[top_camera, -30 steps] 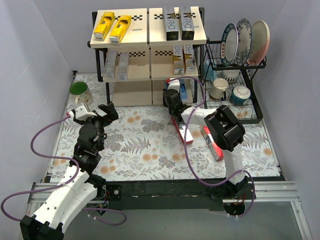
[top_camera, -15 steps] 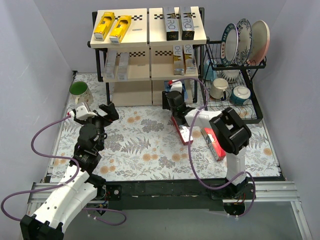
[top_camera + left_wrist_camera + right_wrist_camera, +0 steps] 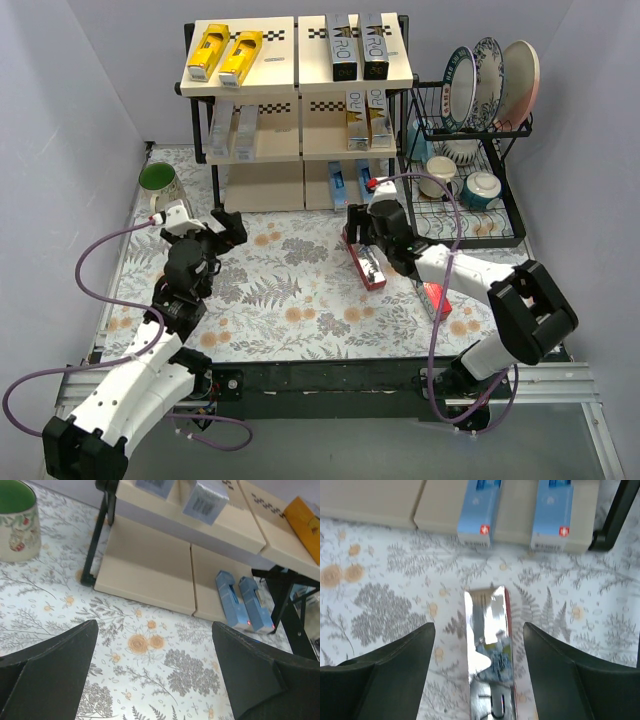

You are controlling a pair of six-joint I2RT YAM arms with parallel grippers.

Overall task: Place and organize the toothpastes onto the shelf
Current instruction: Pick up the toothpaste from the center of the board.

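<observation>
Shelf (image 3: 300, 82), at the back of the table (image 3: 280, 295): 3 tiers, with 2 cream boards side by side on each.

Top tier: holds 2 yellow toothpastes (image 3: 205, 52) (image 3: 240, 57) on the left board and 2 black toothpastes (image 3: 342, 47) (image 3: 375, 45) on the right board, all lying lengthwise front to back.

Middle tier: carries 2 silver-grey toothpastes (image 3: 222, 130) (image 3: 245, 132) on the left and 2 gold-white toothpastes (image 3: 355, 117) (image 3: 377, 115) on the right, again in close pairs.

Bottom tier: holds 2 blue toothpastes (image 3: 337, 186) (image 3: 362, 184) at the front of the right board, parallel, with a narrow gap between them.

On the table, off the shelf: 1 red toothpaste (image 3: 366, 262) with a shiny silver face, just in front of the blue pair. Also a second red toothpaste (image 3: 437, 298) to its right, partly hidden under the right arm.

Right gripper (image 3: 479, 626): fingers spread wide on either side of the red toothpaste's far end, pinching nothing. Well above the carton, not touching it.

Left gripper (image 3: 155, 625): likewise spread and holding nothing. Hangs over the floral table in front of the shelf's left half, near the green mug (image 3: 157, 180).

Dish rack (image 3: 510, 228), right of the shelf: holds 3 plates (image 3: 487, 70) upright in its upper slots and 2 cups (image 3: 480, 190) lower down.
</observation>
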